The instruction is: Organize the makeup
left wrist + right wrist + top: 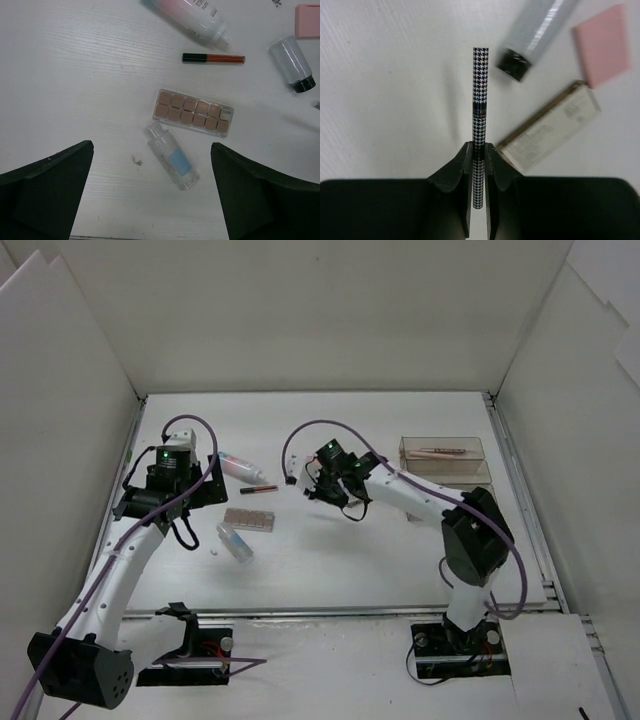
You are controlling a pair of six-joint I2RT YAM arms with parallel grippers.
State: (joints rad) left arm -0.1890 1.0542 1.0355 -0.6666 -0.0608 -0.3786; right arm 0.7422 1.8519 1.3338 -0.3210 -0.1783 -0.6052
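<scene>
nearest the near edge, left of the middle of the table (pixel 330 570), a clear bottle (pixel 172 162) is seen lying flat, and just beyond it a palette (pixel 194 113). both are framed between the widely parted fingers of the left gripper (pixel 152 146), which is released and holds nothing. further back a red pencil (pixel 214 58) is laid crosswise, with a pink bottle (pixel 192 14) past it toward the far left. over the middle of the table the right gripper (pixel 479 150) is clenched on a checked pencil (pixel 480 100). the pencil is pinched near its middle, and its long axis runs across the fingers, with a good length projecting on both sides of the grip. it appears to be held clear of the surface, above a black-capped bottle (pixel 535 35), a pink square (pixel 602 45) and a carton (pixel 547 127). by the far right corner a box (pixel 442 465) is set, with a pink pencil (pixel 440 452) laid inside along its length, parallel to the far edge. the box lies to the right of the held pencil and further back, and the right arm is much the nearer to it. it is judged that the checked pencil would have to be turned until it is parallel to the box's long side before being lowered in.
</scene>
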